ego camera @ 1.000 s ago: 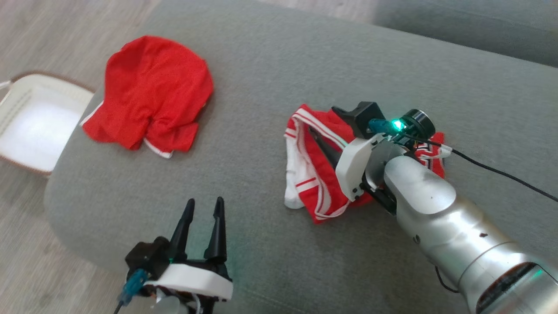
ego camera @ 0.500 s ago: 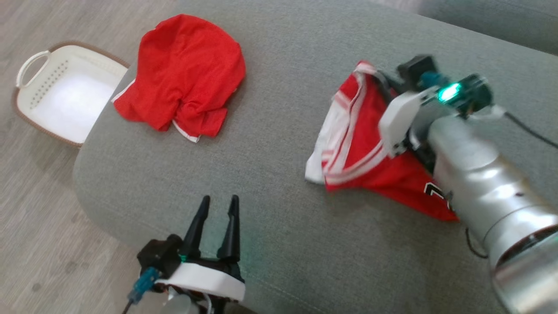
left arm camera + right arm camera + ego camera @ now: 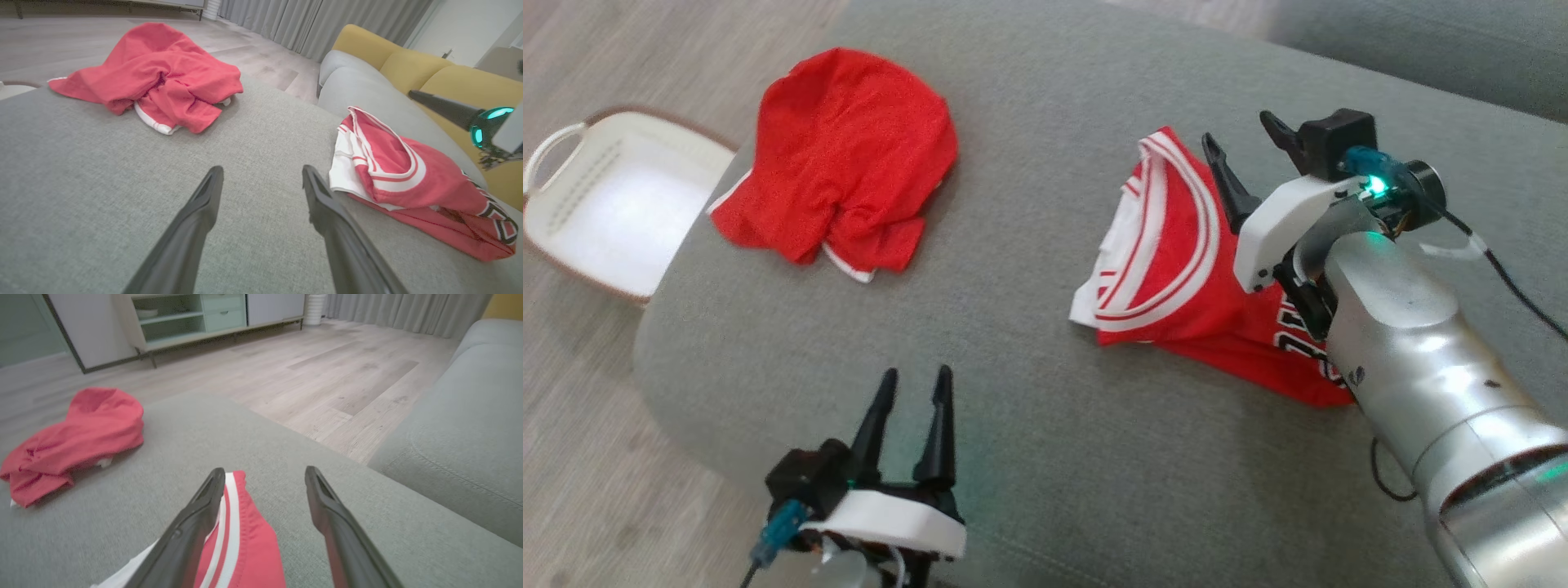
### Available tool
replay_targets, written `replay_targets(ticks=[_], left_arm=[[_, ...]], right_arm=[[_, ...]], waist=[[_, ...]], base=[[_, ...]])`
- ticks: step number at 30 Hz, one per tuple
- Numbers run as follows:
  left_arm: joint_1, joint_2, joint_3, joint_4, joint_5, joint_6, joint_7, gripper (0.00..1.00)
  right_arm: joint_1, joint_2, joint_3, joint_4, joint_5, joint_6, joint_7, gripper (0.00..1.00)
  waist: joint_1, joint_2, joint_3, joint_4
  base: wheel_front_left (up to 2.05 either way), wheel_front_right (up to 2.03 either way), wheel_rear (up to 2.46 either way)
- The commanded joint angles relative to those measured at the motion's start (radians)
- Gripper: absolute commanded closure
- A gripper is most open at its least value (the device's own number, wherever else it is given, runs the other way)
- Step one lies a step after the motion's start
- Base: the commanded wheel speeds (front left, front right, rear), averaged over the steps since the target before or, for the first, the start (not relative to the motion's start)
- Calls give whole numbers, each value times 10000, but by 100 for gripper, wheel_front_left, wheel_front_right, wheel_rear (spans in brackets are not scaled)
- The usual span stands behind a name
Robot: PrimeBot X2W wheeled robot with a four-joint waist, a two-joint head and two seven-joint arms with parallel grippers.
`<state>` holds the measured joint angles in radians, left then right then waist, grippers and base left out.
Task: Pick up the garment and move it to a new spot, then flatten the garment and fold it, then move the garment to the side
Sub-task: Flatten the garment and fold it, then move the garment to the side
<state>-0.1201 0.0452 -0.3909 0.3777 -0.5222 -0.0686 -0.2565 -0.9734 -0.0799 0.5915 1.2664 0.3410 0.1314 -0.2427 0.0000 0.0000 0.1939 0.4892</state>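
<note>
**Both grippers open, jersey on the cushion**

The red and white jersey lies crumpled on the right half of the grey cushion. The right gripper hangs over its far end, fingers spread apart, holding nothing. The left gripper is at the near edge, wide open and empty too. A red shirt sits at the far left corner, beside a white basket on the floor

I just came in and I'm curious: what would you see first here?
The bright red clothes on the grey sofa: a red-and-white striped jersey lies on the right, with the right gripper open over its edge. A crumpled red shirt sits at the far left, beside a white basket on the floor.
</note>
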Motion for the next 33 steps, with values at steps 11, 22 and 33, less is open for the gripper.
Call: replay_targets(ticks=[11, 22, 33], left_arm=[[-131, 51, 2000, -216, 1157, 69, -53, 0], [752, 51, 3364, -181, 1980, -108, -53, 0], [956, 51, 3287, -238, 2098, -139, -53, 0]], right_arm=[[4136, -128, -4398, -5165, -1705, -7, -189, 0], [7067, 280, -5837, -6795, -2478, -7, -190, 0], [7403, 294, -5654, -6996, -1876, -7, -190, 0]], waist=[[0, 0, -1088, -1886], [0, 0, -1796, -3362], [0, 0, -1608, -3648]], base=[[0, 0, 0], [0, 0, 0], [0, 0, 0]])
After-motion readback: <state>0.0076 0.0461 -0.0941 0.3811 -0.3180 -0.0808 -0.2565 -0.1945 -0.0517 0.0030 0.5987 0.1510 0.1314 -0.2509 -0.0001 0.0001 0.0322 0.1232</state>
